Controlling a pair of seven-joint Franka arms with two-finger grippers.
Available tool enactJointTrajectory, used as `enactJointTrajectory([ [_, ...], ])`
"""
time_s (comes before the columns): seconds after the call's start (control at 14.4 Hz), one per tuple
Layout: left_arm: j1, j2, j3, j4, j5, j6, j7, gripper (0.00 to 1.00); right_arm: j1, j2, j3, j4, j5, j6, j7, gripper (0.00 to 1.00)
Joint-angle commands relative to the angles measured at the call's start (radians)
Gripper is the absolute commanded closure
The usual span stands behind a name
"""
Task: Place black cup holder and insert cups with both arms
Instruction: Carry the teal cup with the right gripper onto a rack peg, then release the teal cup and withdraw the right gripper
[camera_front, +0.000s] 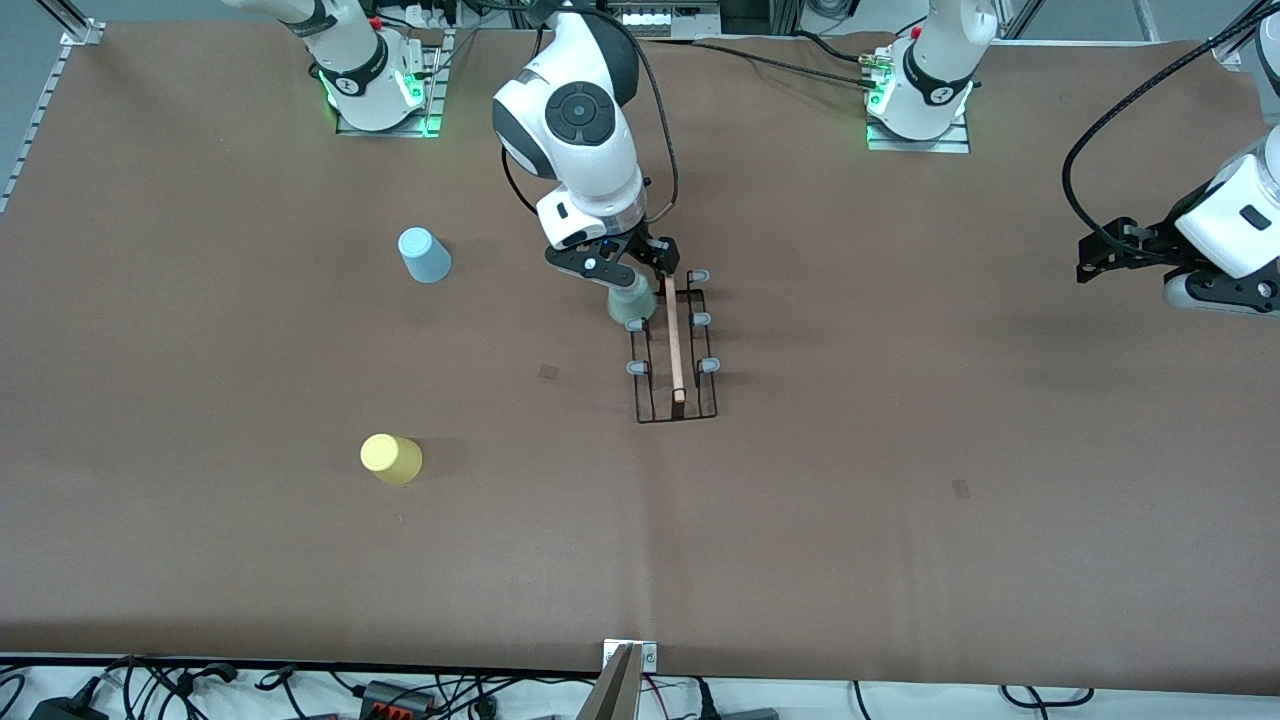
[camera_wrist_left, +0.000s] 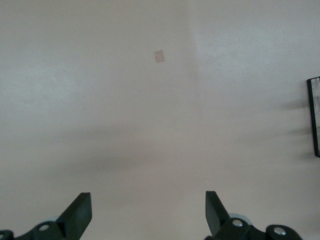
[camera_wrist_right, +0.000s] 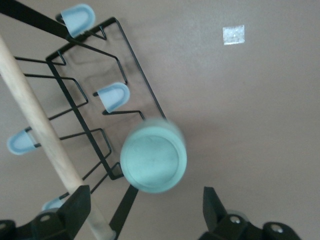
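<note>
The thin black wire cup holder (camera_front: 676, 345) with its light wooden rod already stands on the brown tabletop (camera_front: 900, 450), so placing it looks done. One cup is in: the pale sage green plastic tumbler (camera_front: 632, 303) sits upside down on a grey-tipped prong directly beneath the right pincer (camera_front: 618, 266), whose fingers are spread wide and clear of it, grasping nothing. The light blue tumbler (camera_front: 425, 255) and the yellow tumbler (camera_front: 391, 459) remain loose on the tabletop, well apart from that pincer, toward the right arm's end. The left pincer (camera_wrist_left: 147, 212) waits over bare tabletop, released and empty, the holder's edge off to one side.
</note>
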Motion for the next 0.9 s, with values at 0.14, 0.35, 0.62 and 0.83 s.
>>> enactJointTrajectory([
  [0.14, -0.012, -0.013, 0.010, -0.006, -0.033, -0.002, 0.011, 0.00, -0.116, -0.110, 0.001, 0.026, -0.016, -0.135, -0.072, 0.00],
  [0.35, -0.021, -0.011, 0.010, 0.007, -0.028, -0.006, 0.006, 0.00, -0.277, -0.205, 0.001, 0.026, -0.014, -0.266, -0.296, 0.00],
  [0.62, -0.026, -0.002, 0.008, 0.022, -0.024, -0.006, 0.002, 0.00, -0.526, -0.324, 0.001, 0.024, -0.013, -0.378, -0.543, 0.00],
  [0.83, -0.026, -0.001, 0.007, 0.024, -0.027, -0.007, 0.005, 0.00, -0.690, -0.391, -0.017, 0.027, -0.013, -0.422, -0.666, 0.00],
])
